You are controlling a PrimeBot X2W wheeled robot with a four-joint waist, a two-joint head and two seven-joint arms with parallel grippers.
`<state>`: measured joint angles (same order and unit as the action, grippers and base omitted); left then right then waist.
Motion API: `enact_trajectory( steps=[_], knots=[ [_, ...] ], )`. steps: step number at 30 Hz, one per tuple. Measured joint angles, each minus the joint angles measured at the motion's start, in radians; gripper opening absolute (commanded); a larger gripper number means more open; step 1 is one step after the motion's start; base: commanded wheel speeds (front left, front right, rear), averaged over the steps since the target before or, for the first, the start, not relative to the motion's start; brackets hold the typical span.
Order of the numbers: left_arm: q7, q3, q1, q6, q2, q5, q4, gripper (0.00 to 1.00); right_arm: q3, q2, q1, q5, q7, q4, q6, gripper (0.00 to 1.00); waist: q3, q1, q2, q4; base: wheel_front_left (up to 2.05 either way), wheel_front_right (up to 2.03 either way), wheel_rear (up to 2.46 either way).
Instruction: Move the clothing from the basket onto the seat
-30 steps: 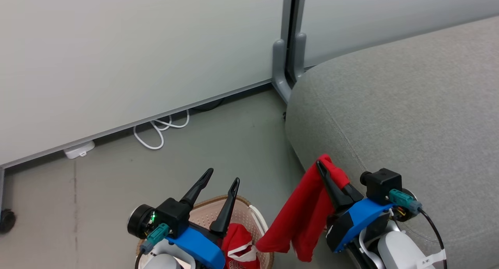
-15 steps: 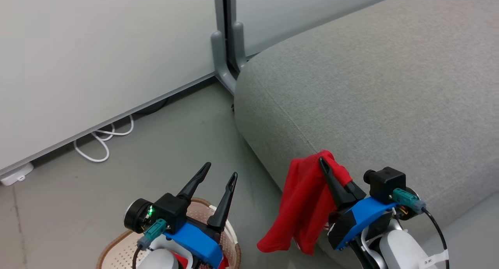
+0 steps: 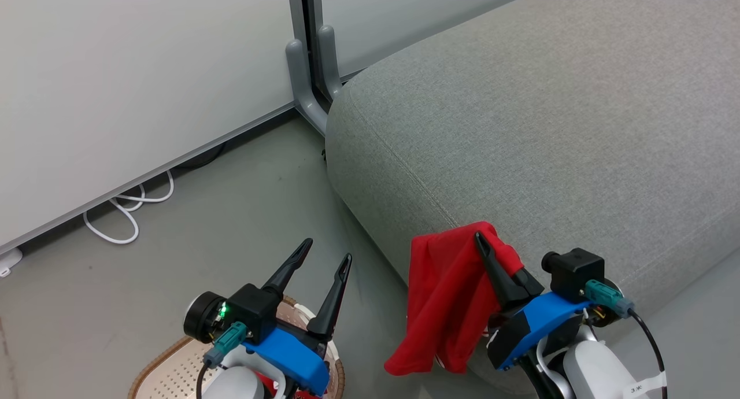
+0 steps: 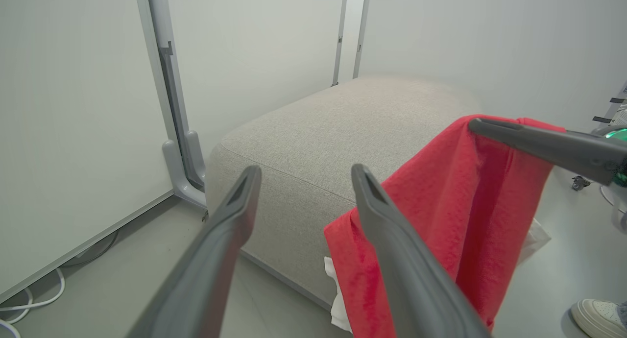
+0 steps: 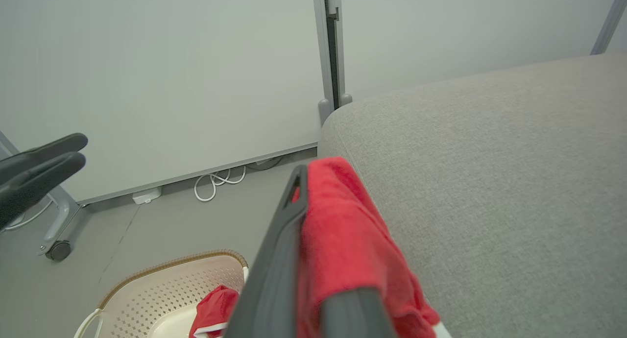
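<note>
My right gripper (image 3: 488,244) is shut on a red garment (image 3: 442,295), which hangs down over the rounded front edge of the grey sofa (image 3: 549,127). The right wrist view shows the red garment (image 5: 343,240) draped across one finger, above the sofa (image 5: 490,181). My left gripper (image 3: 326,251) is open and empty, above the cream basket (image 3: 167,370). In the left wrist view it (image 4: 306,174) points at the sofa (image 4: 343,117), with the held garment (image 4: 455,201) to its right. A second red garment with white trim (image 5: 215,306) lies in the basket (image 5: 161,289).
A pale partition wall with a grey foot (image 3: 306,81) stands behind the sofa's left end. A white cable (image 3: 127,214) loops on the floor along the wall. A caster wheel (image 5: 59,250) sits at the left. A person's shoe (image 4: 595,316) is beside the sofa.
The head camera has swung right, so the sofa takes up more of the view and the basket sits lower left. The right gripper still holds the garment, now against the sofa's edge.
</note>
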<state>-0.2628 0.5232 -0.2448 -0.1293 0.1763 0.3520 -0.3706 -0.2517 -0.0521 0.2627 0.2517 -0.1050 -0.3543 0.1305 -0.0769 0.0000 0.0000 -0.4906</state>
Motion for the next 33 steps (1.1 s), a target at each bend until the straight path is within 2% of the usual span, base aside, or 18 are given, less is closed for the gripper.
enact_trajectory(
  steps=[12, 19, 27, 33],
  knots=[
    [0.0, -0.001, -0.005, 0.0, 0.002, 0.0, 0.008, 1.0, 0.016, -0.003, 0.018, 0.049, -0.001, -0.002, 0.0, 0.0, -0.026, 0.0, 0.0, 0.02, 0.0, 0.0, 0.0],
    [0.0, 0.013, -0.05, 0.0, 0.015, -0.008, 0.025, 1.0, 0.062, -0.077, 0.15, 0.042, 0.035, 0.011, 0.0, 0.0, -0.087, 0.0, 0.0, 0.043, 0.0, 0.0, 0.0],
    [0.0, 0.051, -0.132, 0.0, 0.044, -0.021, 0.059, 1.0, 0.275, -0.156, 0.38, 0.061, 0.107, -0.015, 0.0, 0.0, -0.194, 0.0002, 0.0, 0.088, 0.0, 0.0, 0.0],
    [0.0, 0.061, -0.181, 0.0, 0.062, -0.038, 0.097, 1.0, 0.403, -0.258, 0.526, 0.06, 0.158, -0.051, 0.0, 0.0, -0.284, 0.0003, 0.0, 0.13, 0.0, 0.0, 0.0]
  ],
)
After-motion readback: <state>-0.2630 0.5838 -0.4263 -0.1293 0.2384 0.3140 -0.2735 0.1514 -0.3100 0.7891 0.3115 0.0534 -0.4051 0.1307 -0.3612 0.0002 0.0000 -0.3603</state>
